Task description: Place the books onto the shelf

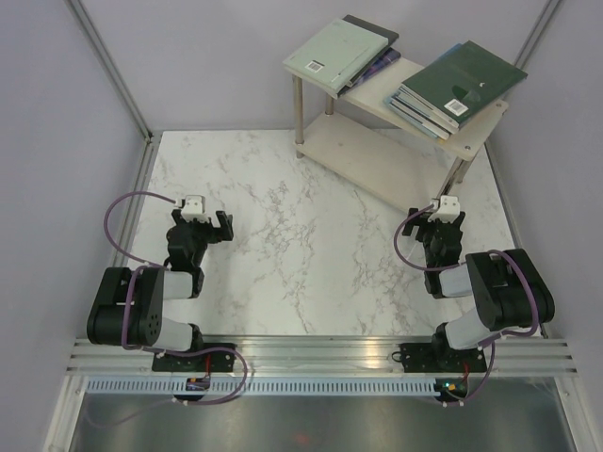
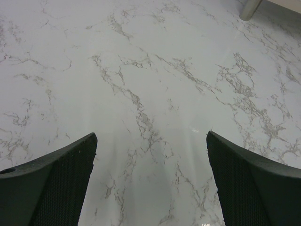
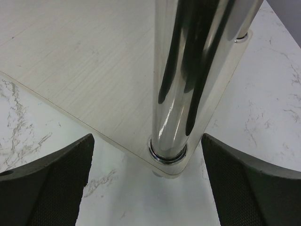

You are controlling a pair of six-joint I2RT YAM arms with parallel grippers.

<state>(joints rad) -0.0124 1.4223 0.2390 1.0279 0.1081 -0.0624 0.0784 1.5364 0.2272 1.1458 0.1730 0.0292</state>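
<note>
Currently books (image 1: 341, 55) lie in two stacks on shelf (image 1: 377, 165) top tier, upper right of frame. Left hand (image 2: 151, 141) wide over marble counter (image 2: 141, 70). Right hand (image 3: 146, 141) wide, chrome leg (image 3: 188, 70) just ahead, at right.

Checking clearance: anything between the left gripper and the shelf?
Nothing, just bare marble tabletop between the left gripper and the shelf. The top view shows it; the left wrist view agrees.
</note>
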